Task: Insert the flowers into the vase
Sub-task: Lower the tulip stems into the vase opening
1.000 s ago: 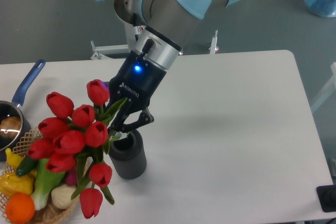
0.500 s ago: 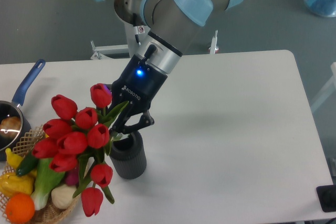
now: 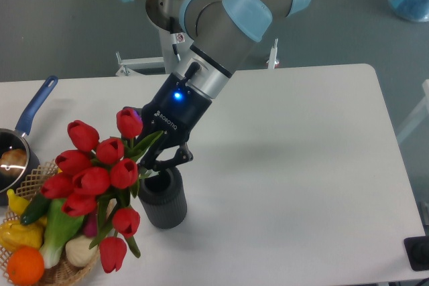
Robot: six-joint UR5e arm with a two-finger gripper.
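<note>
The flowers (image 3: 94, 179), a bunch of red tulip buds with green stems and leaves, lean out to the left of the vase (image 3: 163, 197), a small dark grey ribbed cylinder standing on the white table. Their stems run up and right to the vase's mouth. My gripper (image 3: 158, 161) sits just above the vase's mouth and is shut on the flower stems. The stem ends are hidden behind the fingers and the vase rim, so I cannot tell how deep they reach.
A wicker basket (image 3: 47, 269) with vegetables and fruit stands at the front left, partly under the tulips. A blue-handled saucepan (image 3: 20, 138) is at the left edge. The white table (image 3: 301, 165) stretches to the right of the vase.
The gripper has shifted slightly down over the vase's mouth, and most of the bunch slightly right; the tulip heads hang a little lower. The vase has not moved.
</note>
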